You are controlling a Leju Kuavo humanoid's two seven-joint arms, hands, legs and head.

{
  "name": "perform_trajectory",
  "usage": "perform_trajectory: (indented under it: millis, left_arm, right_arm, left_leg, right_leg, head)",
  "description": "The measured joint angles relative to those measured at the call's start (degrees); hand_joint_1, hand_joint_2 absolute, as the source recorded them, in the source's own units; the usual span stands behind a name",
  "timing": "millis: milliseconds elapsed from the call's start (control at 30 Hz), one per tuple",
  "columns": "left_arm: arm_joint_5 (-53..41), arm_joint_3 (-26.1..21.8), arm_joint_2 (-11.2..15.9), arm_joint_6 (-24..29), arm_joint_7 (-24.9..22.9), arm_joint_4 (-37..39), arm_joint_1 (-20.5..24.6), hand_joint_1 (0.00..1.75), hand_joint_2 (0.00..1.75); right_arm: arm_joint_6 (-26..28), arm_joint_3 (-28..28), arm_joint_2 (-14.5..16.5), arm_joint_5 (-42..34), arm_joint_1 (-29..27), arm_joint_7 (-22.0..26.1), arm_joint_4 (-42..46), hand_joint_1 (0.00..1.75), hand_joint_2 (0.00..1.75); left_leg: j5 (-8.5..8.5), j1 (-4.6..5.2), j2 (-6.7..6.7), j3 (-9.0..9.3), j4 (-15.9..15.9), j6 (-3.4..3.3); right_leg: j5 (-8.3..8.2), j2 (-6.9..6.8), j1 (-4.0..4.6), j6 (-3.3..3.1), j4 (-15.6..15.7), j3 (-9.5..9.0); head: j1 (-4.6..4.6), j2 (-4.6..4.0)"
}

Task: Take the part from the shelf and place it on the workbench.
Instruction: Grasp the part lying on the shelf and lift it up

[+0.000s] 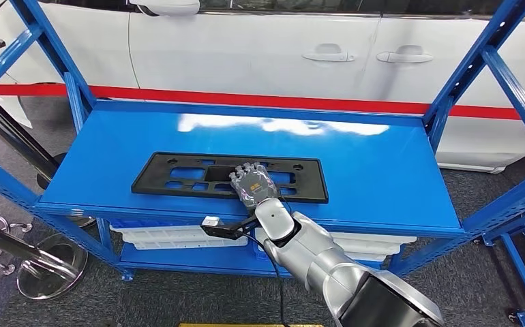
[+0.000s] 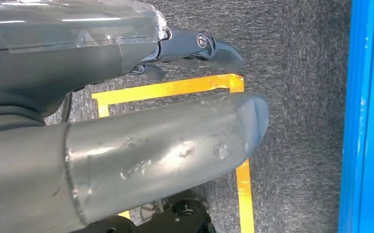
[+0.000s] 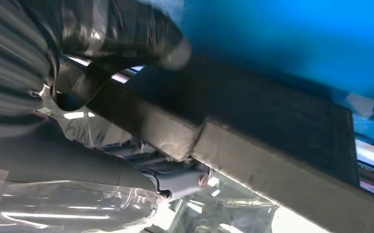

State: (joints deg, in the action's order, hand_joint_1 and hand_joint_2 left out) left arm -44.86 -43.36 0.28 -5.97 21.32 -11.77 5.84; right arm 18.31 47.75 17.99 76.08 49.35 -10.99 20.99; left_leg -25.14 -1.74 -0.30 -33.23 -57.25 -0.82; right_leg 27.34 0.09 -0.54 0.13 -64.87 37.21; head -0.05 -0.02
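The part is a long flat black plastic frame with cut-outs, lying across the blue shelf deck. My right hand is on the part's near edge, right of its middle, with the back of the hand facing up. In the right wrist view the black part runs between the thumb on one face and the fingers on the other, so this hand grips it. My left hand hangs over grey carpet, holding nothing, its fingers apart from the thumb.
A white car stands close behind the shelf. Blue uprights frame both ends of the deck. White bins sit on the lower level. A chrome stand base is at the left. Yellow floor tape lies in front of the shelf.
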Motion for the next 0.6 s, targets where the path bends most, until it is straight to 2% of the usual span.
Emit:
perform_trajectory:
  millis: [33,67,133,200,233,267,333,367,400,433,500,533,567,600]
  left_arm:
    - [0.11,0.00,-0.01,-0.04,0.15,0.00,0.02,0.00,0.00]
    - [0.23,0.00,0.00,-0.08,0.30,-0.01,0.03,0.00,0.00]
    - [0.42,0.00,0.01,-0.14,0.47,0.00,0.03,0.00,0.00]
    - [0.46,0.00,0.04,-0.22,0.60,-0.01,0.02,0.00,0.00]
    - [0.48,0.00,0.08,-0.27,0.71,-0.01,0.03,0.00,0.00]
    - [0.52,0.00,0.13,-0.32,0.86,-0.01,0.04,0.00,0.00]
    - [0.62,-0.01,0.29,-0.47,1.17,-0.01,0.00,0.00,0.00]
    - [0.67,-0.02,0.37,-0.55,1.32,-0.01,-0.08,0.00,0.00]
    - [0.69,-0.03,0.44,-0.62,1.44,0.00,-0.19,0.00,0.00]
    - [0.70,-0.04,0.49,-0.67,1.51,0.00,-0.28,0.00,0.00]
    - [0.63,-0.04,0.59,-0.73,1.50,0.00,-0.34,0.00,0.00]
    - [0.55,-0.04,0.63,-0.75,1.39,0.01,-0.34,0.00,0.00]
    - [0.40,-0.04,0.67,-0.79,1.18,0.01,-0.34,0.00,0.00]
    - [0.26,-0.05,0.67,-0.88,0.92,0.01,-0.38,0.00,0.00]
  right_arm:
    - [-0.08,0.00,0.08,-0.02,0.13,0.09,-0.06,1.75,1.75]
    - [-0.19,0.00,0.16,-0.04,0.25,0.17,-0.11,1.75,1.75]
    - [-0.48,0.00,0.27,-0.05,0.43,0.28,-0.21,1.75,1.75]
    - [-0.64,-0.01,0.43,-0.08,0.54,0.35,-0.27,1.75,1.75]
    - [-0.69,-0.01,0.54,-0.10,0.62,0.44,-0.31,1.75,1.75]
    - [-0.69,-0.01,0.67,-0.14,0.67,0.56,-0.35,1.75,1.75]
    - [-0.71,-0.01,0.79,-0.33,0.62,0.80,-0.51,1.75,1.75]
    - [-0.69,-0.01,0.81,-0.49,0.56,0.88,-0.60,1.75,1.75]
    - [-0.64,-0.01,0.82,-0.66,0.50,0.95,-0.68,1.75,1.75]
    - [-0.50,-0.02,0.82,-0.85,0.48,1.08,-0.73,1.75,1.75]
    - [0.18,-0.08,0.82,-1.27,0.48,1.59,-0.76,1.75,1.75]
    - [0.69,-0.14,0.82,-1.57,0.48,1.96,-0.76,1.75,1.75]
    - [1.29,-0.24,0.81,-1.99,0.47,2.40,-0.77,1.75,1.75]
    - [1.95,-0.41,0.80,-2.61,0.43,3.01,-0.76,1.75,1.75]
  left_leg:
    - [-0.01,-0.01,-0.05,0.04,0.05,0.27]
    - [0.01,-0.01,-0.07,0.01,0.13,0.59]
    - [0.17,-0.03,-0.09,-0.03,0.48,1.40]
    - [-0.26,-0.11,-0.02,-0.05,0.32,2.04]
    - [-1.17,-0.12,0.03,-0.52,-0.93,2.23]
    - [-2.67,-0.14,0.07,-1.59,-3.40,2.35]
    - [-6.24,-0.11,0.09,-5.15,-11.04,2.55]
    - [-7.23,-0.10,0.09,-6.80,-14.26,2.67]
    - [-7.12,-0.09,0.09,-7.59,-15.65,2.73]
    - [-5.88,-0.09,0.10,-7.27,-14.77,2.72]
    - [-1.88,-0.09,0.17,-3.91,-7.58,2.51]
    - [-0.57,0.00,0.18,-2.16,-3.91,2.34]
    - [0.07,0.11,0.15,-1.04,-1.47,2.09]
    - [0.07,0.23,0.11,-0.56,-0.37,1.86]
  right_leg:
    - [-1.38,0.03,0.17,-0.29,3.69,-1.71]
    - [-2.07,0.05,0.38,-0.55,6.11,-2.79]
    - [-2.06,0.10,0.79,-0.98,7.31,-3.13]
    - [-2.39,0.04,0.50,-1.63,8.13,-3.57]
    - [-2.59,-0.02,0.35,-2.00,8.59,-3.85]
    - [-2.73,-0.09,0.22,-2.29,8.93,-4.10]
    - [-2.69,-0.16,0.48,-2.57,8.95,-4.17]
    - [-2.64,-0.17,0.61,-2.63,8.89,-4.16]
    - [-2.56,-0.16,0.71,-2.67,8.78,-4.17]
    - [-2.44,-0.13,0.76,-2.65,8.62,-4.20]
    - [-1.99,-0.03,0.77,-2.40,8.09,-4.29]
    - [-1.76,0.03,0.88,-2.18,7.75,-4.21]
    - [-1.64,0.09,0.99,-1.93,7.53,-4.07]
    - [-1.61,0.14,1.10,-1.71,7.44,-3.92]
  head:
    - [0.00,-0.01]
    - [-0.01,0.00]
    - [0.00,0.00]
    - [0.00,0.00]
    - [-0.01,0.00]
    - [-0.01,0.00]
    - [-0.01,-0.01]
    - [-0.01,-0.01]
    - [-0.01,-0.01]
    - [-0.01,-0.01]
    - [-0.01,-0.01]
    - [-0.01,0.00]
    - [-0.01,-0.01]
    - [-0.01,0.00]
